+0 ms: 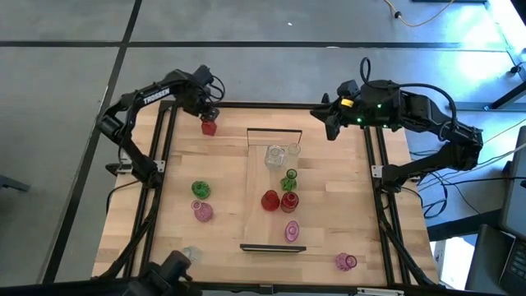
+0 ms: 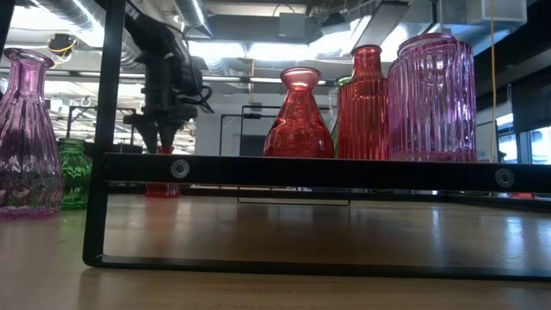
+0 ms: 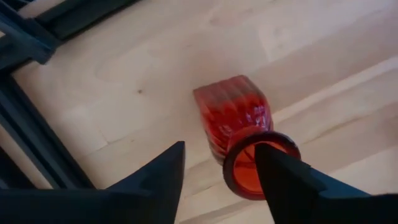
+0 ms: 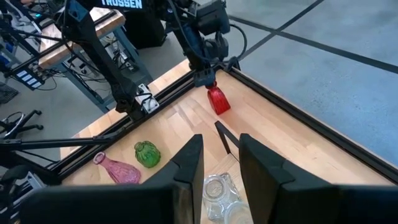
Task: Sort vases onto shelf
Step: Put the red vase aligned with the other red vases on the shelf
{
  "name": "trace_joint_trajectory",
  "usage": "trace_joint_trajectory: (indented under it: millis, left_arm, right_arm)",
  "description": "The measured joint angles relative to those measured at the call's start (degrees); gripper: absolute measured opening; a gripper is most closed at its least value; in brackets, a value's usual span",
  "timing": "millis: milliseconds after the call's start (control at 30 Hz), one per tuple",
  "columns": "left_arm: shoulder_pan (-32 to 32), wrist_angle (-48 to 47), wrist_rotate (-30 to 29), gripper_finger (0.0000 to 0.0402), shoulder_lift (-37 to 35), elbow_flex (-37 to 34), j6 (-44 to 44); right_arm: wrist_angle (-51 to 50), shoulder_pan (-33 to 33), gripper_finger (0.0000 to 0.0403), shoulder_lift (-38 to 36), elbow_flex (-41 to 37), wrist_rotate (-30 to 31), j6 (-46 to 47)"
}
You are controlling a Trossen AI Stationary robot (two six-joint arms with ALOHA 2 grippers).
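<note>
A small ribbed red vase stands upright on its base near the table's far left corner. My left gripper is right above it, open, fingers pointing down; in the left wrist view its fingers straddle the vase's mouth. The shelf lies along the table's middle and carries clear, green, red and pink vases. My right gripper waits open above the far right of the table, off the shelf's far end. My left gripper comes down from above at the red vase's mouth rim. One finger covers part of the rim, and I cannot tell whether it touches it. The vase stands upright on the table.
On the tabletop left of the shelf stand a green vase and a pink one. A clear one sits near the near left corner, a pink one near the near right corner. A dark frame borders the table.
</note>
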Motion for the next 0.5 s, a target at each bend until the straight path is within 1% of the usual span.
trace_joint_trajectory:
  millis: [133, 300, 333, 367, 500]
  left_arm:
    - [-0.38, -0.75, 0.19, 0.0133, 0.0, 0.0, 0.57]
    - [-0.38, -0.94, 2.93, 0.0036, 0.0, 0.0, 1.29]
    - [-0.38, -0.96, 4.05, 0.0021, -0.06, 0.02, 1.27]
    - [-0.38, -1.07, 4.79, 0.0015, -0.13, 0.02, 1.27]
    - [-1.06, -2.97, 5.16, 0.0017, -0.19, 0.04, 1.27]
  right_arm:
    - [-0.16, 0.0, 0.0085, -0.3, 0.0, 0.0, 0.02]
    - [-1.62, 0.0, 0.0085, -0.4, 0.0, 0.0, 0.02]
    - [-1.74, 0.0, 0.0085, -0.4, 0.0, 0.0, 0.01]
    - [-1.7, 0.0, 0.0085, -0.4, 0.0, 0.0, 0.0]
    - [-2.02, 0.0, 0.0085, -0.4, 0.0, 0.0, 0.0]
